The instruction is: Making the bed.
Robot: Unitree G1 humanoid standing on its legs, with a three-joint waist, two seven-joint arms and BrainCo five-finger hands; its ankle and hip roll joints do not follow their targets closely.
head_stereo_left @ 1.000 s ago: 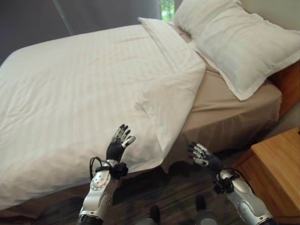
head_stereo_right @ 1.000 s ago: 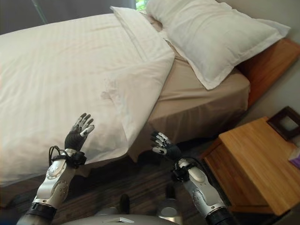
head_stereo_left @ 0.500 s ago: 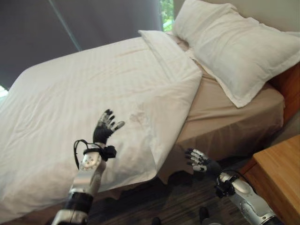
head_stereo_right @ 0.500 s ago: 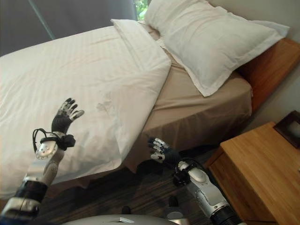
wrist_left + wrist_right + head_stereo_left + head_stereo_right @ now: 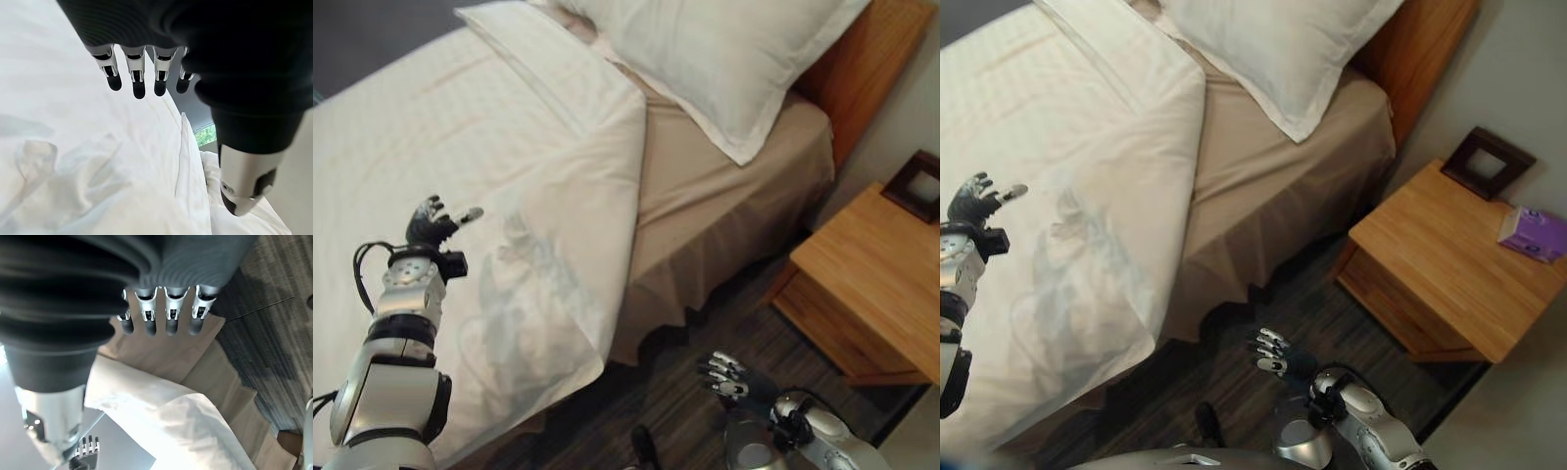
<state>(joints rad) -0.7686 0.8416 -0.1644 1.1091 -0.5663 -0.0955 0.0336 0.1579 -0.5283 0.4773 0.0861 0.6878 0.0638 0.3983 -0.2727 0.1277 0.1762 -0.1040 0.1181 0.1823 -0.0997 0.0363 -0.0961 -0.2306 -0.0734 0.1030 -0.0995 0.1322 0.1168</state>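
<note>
A white duvet (image 5: 509, 137) covers most of the bed, its top edge folded back below a large white pillow (image 5: 705, 59). A rumpled patch (image 5: 524, 259) lies near the duvet's corner (image 5: 573, 348), which hangs over the bed's side. Bare beige sheet (image 5: 724, 186) and a beige skirt show beside it. My left hand (image 5: 435, 220) is raised over the duvet, open and holding nothing, fingers (image 5: 138, 78) straight. My right hand (image 5: 1275, 354) hovers low over the dark floor beside the bed, open and empty, facing the skirt (image 5: 195, 357).
A wooden headboard (image 5: 862, 69) stands behind the pillow. A wooden nightstand (image 5: 1449, 264) sits right of the bed, with a dark picture frame (image 5: 1487, 162) and a purple box (image 5: 1533, 233) on it. Dark plank floor (image 5: 1234, 372) runs between bed and nightstand.
The camera has swung to the right, bringing more of the nightstand into view. My left hand stays raised over the duvet. My right hand has dropped lower, farther from the bed's skirt.
</note>
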